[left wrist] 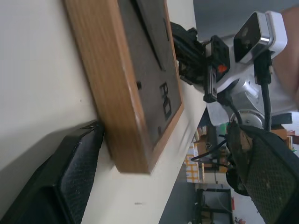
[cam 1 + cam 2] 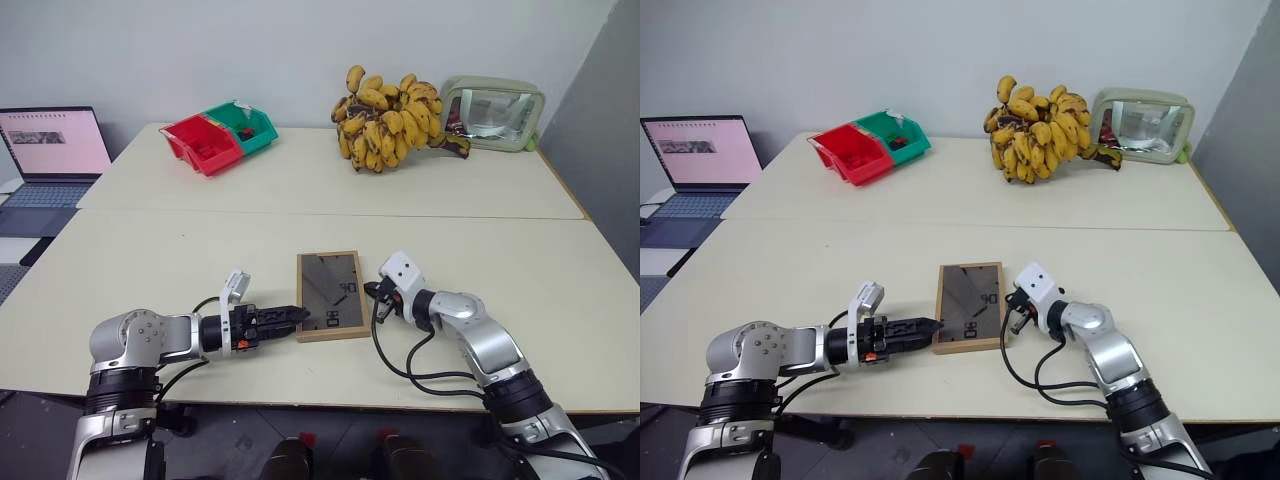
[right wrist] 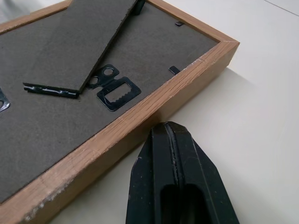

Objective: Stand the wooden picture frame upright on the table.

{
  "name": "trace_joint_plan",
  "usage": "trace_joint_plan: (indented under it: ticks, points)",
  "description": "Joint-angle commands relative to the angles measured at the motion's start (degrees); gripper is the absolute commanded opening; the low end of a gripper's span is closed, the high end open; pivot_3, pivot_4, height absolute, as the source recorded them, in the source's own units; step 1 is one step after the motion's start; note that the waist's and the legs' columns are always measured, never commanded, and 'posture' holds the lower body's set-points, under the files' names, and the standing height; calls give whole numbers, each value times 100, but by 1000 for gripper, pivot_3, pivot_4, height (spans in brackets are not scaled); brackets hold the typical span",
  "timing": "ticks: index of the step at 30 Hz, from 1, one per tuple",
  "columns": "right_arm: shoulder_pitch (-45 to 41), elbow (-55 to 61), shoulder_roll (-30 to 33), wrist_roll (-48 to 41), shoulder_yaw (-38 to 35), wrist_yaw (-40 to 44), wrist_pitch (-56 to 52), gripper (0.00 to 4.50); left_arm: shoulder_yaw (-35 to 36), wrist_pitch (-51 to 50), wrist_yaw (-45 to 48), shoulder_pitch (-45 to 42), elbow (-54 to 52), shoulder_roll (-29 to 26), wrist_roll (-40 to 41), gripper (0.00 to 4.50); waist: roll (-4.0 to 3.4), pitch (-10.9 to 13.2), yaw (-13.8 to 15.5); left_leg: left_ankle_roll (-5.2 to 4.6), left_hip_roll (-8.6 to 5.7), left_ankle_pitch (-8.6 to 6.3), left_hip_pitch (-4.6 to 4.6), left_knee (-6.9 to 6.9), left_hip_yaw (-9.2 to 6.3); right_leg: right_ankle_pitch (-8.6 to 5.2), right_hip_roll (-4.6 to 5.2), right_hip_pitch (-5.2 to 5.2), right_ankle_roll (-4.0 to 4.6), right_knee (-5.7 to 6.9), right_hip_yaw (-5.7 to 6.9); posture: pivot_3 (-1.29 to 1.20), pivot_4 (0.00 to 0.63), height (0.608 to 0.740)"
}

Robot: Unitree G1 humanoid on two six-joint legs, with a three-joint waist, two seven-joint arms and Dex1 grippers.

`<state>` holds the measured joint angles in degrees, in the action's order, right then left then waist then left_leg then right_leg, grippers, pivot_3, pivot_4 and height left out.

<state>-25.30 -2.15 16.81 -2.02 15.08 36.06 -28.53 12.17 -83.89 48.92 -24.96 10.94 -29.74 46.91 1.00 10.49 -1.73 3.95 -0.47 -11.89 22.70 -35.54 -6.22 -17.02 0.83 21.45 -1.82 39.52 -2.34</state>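
The wooden picture frame [image 2: 330,295] lies flat on the table [image 2: 180,260] near its front edge, dark back facing up. Its fold-out stand [image 3: 74,46] is lifted slightly off the back, and a black hanger clip [image 3: 117,91] shows beside it. My left gripper [image 2: 298,319] is open at the frame's near left corner. One finger [image 1: 60,177] rests on the table against the wooden edge, and the other [image 1: 266,172] is held above the frame. My right gripper [image 2: 373,293] is shut, holding nothing, with its tip [image 3: 168,130] just short of the frame's right edge.
At the back of the table are a bunch of bananas [image 2: 395,118], a red bin [image 2: 203,145] joined to a green bin [image 2: 247,125], and a clear green-rimmed pouch [image 2: 493,113]. A laptop [image 2: 55,145] stands off the table at the far left. A seam [image 2: 450,217] crosses the tabletop.
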Motion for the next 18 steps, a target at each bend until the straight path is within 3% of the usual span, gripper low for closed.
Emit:
trace_joint_plan:
  ticks: [1, 17, 18]
  points:
    - [-148, 50, -88, 12, 45, -26, 71, 0, -397, 258, -185, -7, 272, 124, -313, 4450, -4, -3, 10, 0, 0, 0, -2, 0, -3, 1, 0, -5, -2, -7, 2, 0, 150, 740]
    - [-165, 177, -537, -109, -153, -336, -349, 0, -187, 65, -749, 222, -465, 819, 40, 4450, -9, -7, 6, -1, -2, -1, 10, 7, 3, 15, 19, -9, -5, -50, -2, 0, 150, 740]
    - [-180, 198, -542, -115, -159, -345, -369, 0, -106, 107, -827, 222, -471, 861, 39, 4290, -9, -7, 6, -1, -3, -1, 10, 8, 2, 15, 19, -8, -5, -50, -1, 0, 150, 740]
